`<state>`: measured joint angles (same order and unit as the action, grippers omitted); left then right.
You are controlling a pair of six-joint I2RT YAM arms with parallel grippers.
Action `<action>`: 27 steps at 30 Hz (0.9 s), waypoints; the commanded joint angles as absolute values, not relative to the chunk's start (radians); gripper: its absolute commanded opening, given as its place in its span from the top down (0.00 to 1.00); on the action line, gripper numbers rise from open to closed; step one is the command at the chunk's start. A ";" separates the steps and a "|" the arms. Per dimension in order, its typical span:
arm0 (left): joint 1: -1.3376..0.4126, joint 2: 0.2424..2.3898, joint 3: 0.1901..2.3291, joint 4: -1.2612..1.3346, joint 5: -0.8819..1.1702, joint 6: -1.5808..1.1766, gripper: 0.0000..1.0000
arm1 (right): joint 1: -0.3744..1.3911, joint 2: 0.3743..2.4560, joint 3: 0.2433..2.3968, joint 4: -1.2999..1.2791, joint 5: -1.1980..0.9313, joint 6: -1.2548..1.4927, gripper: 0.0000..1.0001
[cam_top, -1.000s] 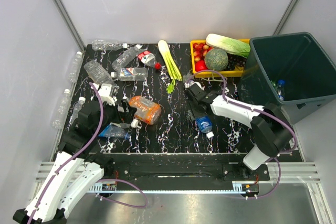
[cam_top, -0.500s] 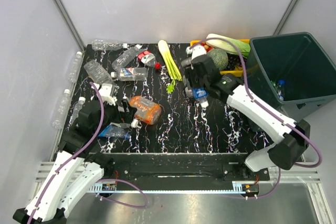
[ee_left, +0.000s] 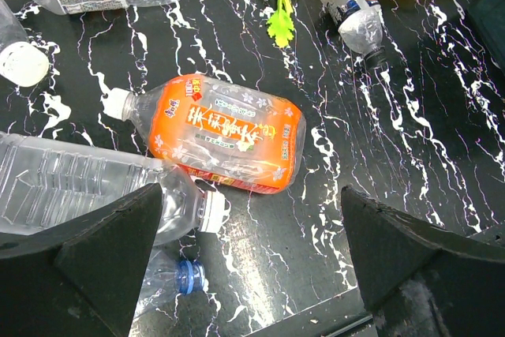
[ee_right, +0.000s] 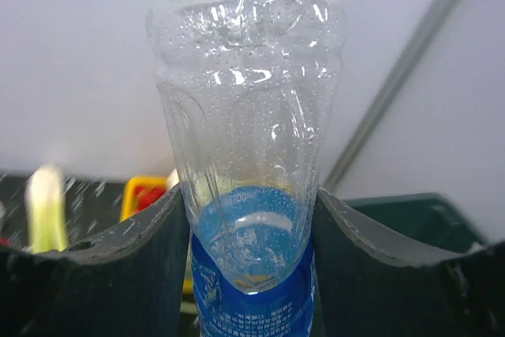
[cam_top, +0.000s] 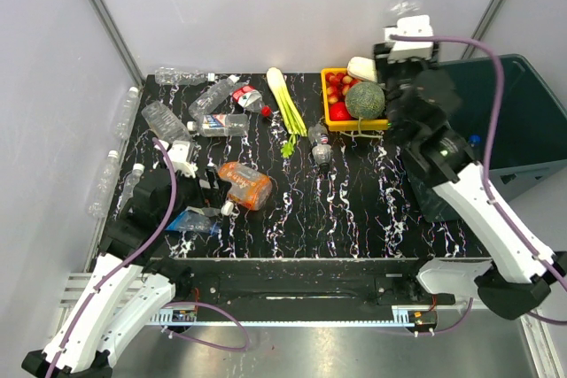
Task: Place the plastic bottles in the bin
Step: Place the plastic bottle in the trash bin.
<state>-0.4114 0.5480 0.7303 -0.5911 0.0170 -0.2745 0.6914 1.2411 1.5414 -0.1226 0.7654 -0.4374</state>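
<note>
Top external view, catalogued near to far.

1. Left pincer [ee_left: 251,226]: released, jaws spread wide, empty. It hovers low over the worktop [cam_top: 354,219] at 9 o'clock, with the arm folded short and leaning forward.
2. Orange-labelled bottle [ee_left: 225,136]: lies flat just beyond the left pincer, its white cap toward 7 o'clock.
3. Pepsi bottle [cam_top: 321,146]: lies on its side mid-worktop, near the celery [cam_top: 285,104].
4. Loose clear bottles [cam_top: 199,108]: scattered at 10 to 11 o'clock, none yet binned.
5. Right pincer [ee_right: 248,219]: clenched on a blue-labelled clear bottle [ee_right: 248,116], whose free end projects past the fingertips. The arm is stretched up and out toward 1 o'clock, wrist high, above the yellow vegetable tray [cam_top: 330,95].
6. Bin [cam_top: 523,104]: stands at 2 o'clock, with one bottle visible inside.

Handling note: the held bottle seems short of the bin's opening. Carry it toward 3 o'clock until it is fully past the rim, then let go. A light bottle may bounce off the edge.
</note>
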 commanded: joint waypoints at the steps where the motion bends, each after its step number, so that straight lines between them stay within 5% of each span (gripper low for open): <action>1: -0.414 0.549 0.732 -0.561 0.031 -0.281 0.01 | 0.585 1.183 1.537 0.127 0.854 -0.681 0.49; 7: -0.417 0.545 0.732 -0.561 0.035 -0.282 0.01 | 0.422 1.157 1.499 0.132 0.853 -0.695 0.48; 21: -0.425 0.543 0.732 -0.561 0.034 -0.282 0.01 | 0.361 1.051 1.230 0.071 0.920 -0.563 0.43; 27: -0.430 0.549 0.729 -0.554 0.043 -0.281 0.01 | 0.348 1.051 1.253 -0.067 0.925 -0.511 0.29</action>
